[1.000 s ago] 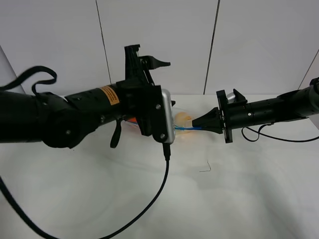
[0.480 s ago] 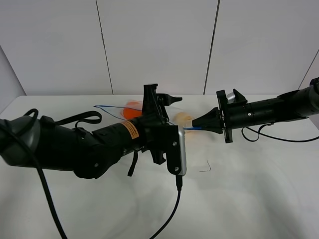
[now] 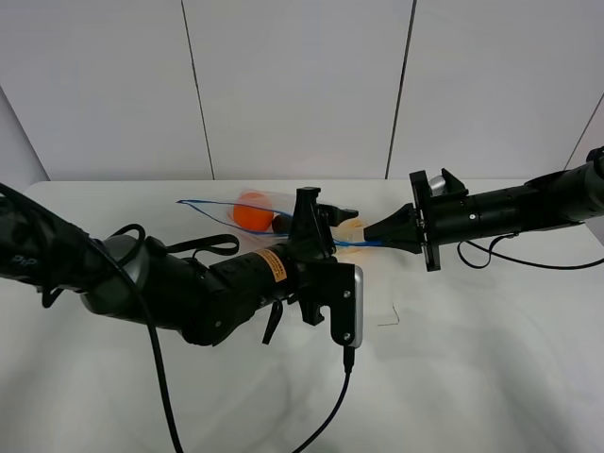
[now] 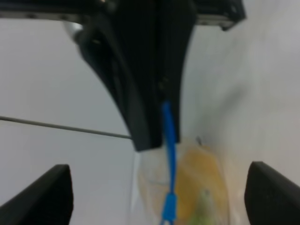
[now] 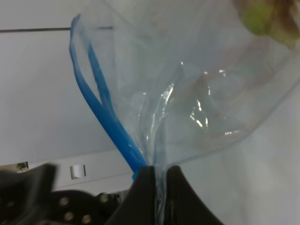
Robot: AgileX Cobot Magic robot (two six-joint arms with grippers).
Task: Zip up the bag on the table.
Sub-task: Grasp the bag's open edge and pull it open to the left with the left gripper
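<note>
Two grippers noted. The right gripper (image 3: 376, 236) is clamped on one end of the blue zip strip (image 5: 101, 108) of the bag (image 3: 212, 208). The left gripper (image 3: 327, 209) is spread wide near it, grasping nothing, and the strip runs between its fingers. The bag sits near the middle of the far edge of the table (image 3: 472, 359), with an orange (image 3: 251, 215) visible inside.

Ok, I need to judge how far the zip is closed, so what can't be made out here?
Exterior high: the left arm covers the middle of the bag, hiding its zip strip there.
Left wrist: blurred; the fingers of the left gripper are cut off by the frame edge.
Right wrist: the frame edge cuts off the bag; its fruit is a blur.
</note>
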